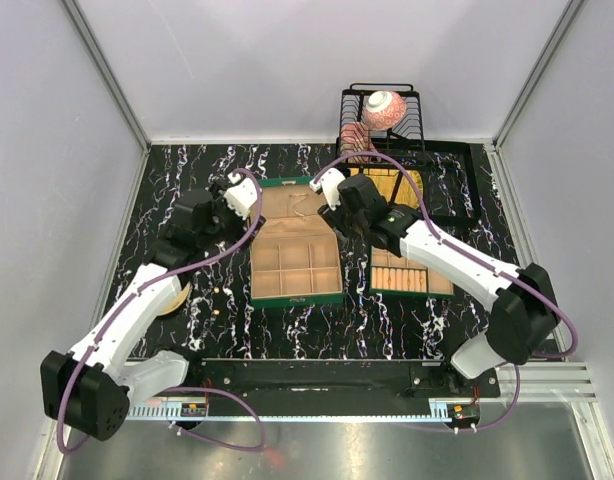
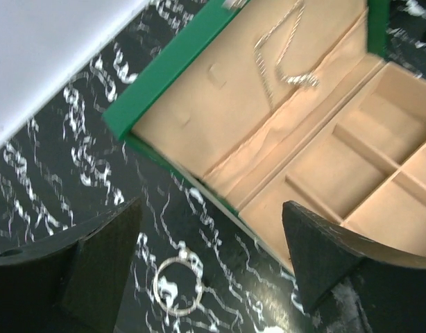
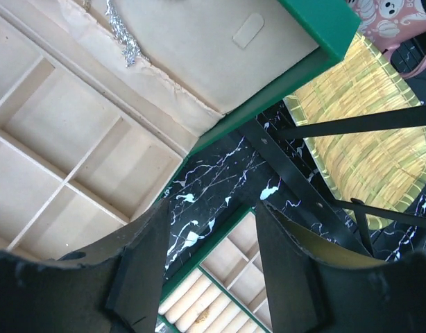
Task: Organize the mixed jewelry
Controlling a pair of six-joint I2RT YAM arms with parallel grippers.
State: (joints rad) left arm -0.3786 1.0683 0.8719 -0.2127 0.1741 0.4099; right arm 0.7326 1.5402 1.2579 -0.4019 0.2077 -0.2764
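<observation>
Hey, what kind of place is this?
Most likely a robotics lab test cell: white panels in aluminium framing enclose a black marbled table, the left arm and right arm are bolted at its edge, with a green jewelry box staged as a prop.

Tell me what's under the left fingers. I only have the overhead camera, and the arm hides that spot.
Observer: A small silvery beaded ring lies on the table outside the green box. It sits well below the level of the open left fingers, not gripped.
Operator: Anything in the right fingers?
Observer: No. The right fingers are apart and hold nothing.
Operator: Is the chain in a compartment?
Observer: No. The chain lies on the lining of the open lid. The compartments I can see are bare.
</observation>
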